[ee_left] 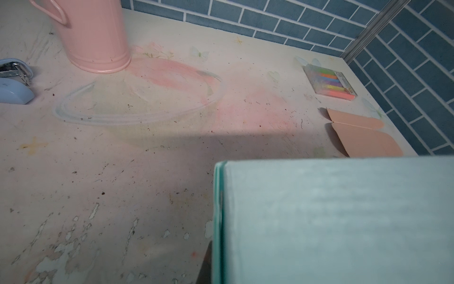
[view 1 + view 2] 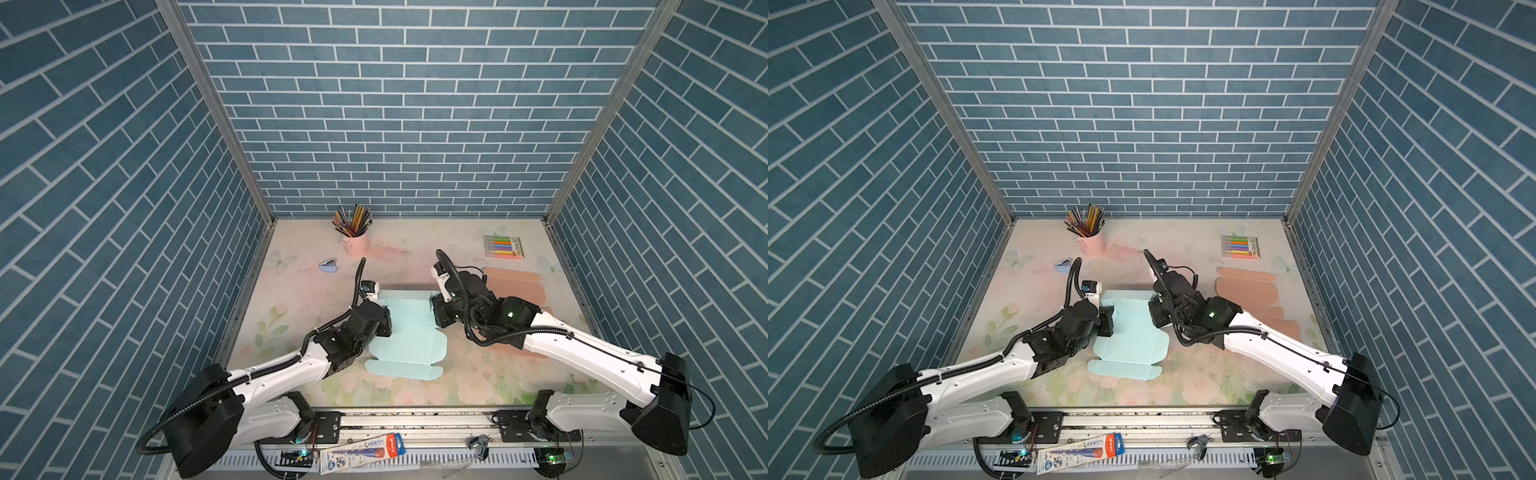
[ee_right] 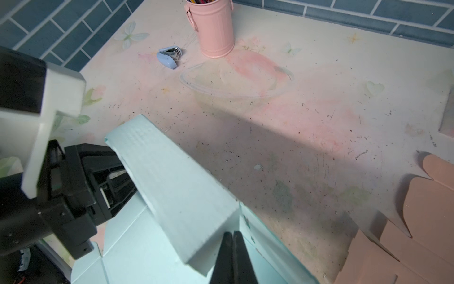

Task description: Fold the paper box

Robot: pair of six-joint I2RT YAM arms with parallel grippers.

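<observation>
The paper box (image 2: 409, 345) lies mid-worktop (image 2: 478, 374), mostly flat, with its raised wall (image 3: 172, 184) doubled over at the 12 o'clock edge. The left gripper (image 3: 115, 172) pinches that wall's 9 o'clock end. The right gripper (image 3: 232, 253) is pressed together at the 3 o'clock end; whether it has paper I cannot tell. The card looks light, thin and springy, stiff only along creases, so it probably dents easily. It is best held near corners, beside fold lines.
</observation>
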